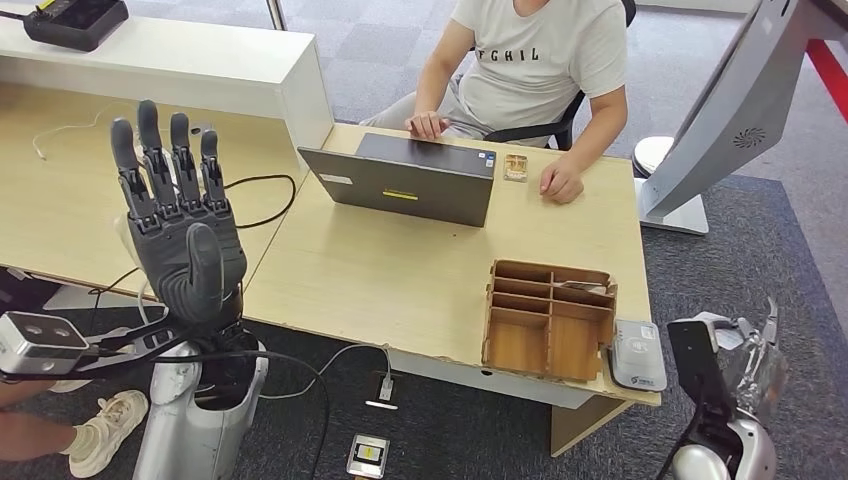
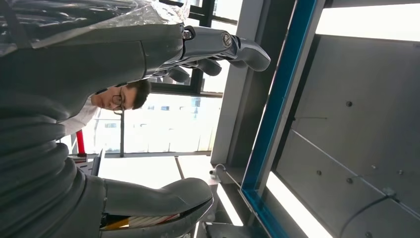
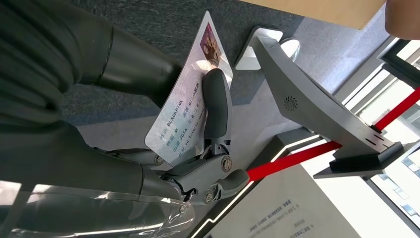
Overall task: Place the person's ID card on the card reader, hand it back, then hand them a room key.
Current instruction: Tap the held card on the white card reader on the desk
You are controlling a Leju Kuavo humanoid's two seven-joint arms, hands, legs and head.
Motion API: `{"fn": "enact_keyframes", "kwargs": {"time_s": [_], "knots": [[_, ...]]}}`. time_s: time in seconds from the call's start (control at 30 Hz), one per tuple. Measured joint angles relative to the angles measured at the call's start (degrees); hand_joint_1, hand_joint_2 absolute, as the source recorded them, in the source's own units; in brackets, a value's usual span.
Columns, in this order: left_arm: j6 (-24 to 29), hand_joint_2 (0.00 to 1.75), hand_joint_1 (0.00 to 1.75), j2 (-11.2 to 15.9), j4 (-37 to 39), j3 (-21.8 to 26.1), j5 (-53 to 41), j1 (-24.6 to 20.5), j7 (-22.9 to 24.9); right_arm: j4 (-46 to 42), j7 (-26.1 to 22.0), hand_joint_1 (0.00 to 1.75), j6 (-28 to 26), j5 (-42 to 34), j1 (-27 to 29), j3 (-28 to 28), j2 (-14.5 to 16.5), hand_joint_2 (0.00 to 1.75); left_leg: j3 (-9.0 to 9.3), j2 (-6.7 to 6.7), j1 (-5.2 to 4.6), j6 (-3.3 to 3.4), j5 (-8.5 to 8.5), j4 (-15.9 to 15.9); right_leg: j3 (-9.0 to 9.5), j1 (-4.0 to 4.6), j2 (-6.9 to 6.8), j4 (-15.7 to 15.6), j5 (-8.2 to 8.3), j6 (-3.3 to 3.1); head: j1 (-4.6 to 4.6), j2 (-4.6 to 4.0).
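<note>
Right hand (image 3: 198, 148) pinches the white printed ID card (image 3: 185, 111) w/ thumb and finger, low at 4 o'clock beside the grey flat card reader (image 1: 638, 353) on the desk corner, prob. so the card can go onto it. Left hand (image 1: 178, 225) is raised at 9 o'clock, fingers spread, holding nothing.
</note>
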Motion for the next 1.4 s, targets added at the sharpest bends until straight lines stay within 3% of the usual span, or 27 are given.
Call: {"fn": "enact_keyframes", "kwargs": {"time_s": [1.4], "knots": [[-1.9, 1.75, 0.00, 0.0, 0.0, 0.0, -0.2, -0.7, 0.0, 14.1, -1.1, 1.75, 2.8, -6.1, -0.1, 0.6, 3.5, 1.75, 0.01, 0.01, 0.00, 0.00, 0.00, 0.0, 0.01, 0.00, 0.01, 0.0, 0.00, 0.00, 0.01, 0.00]]}}
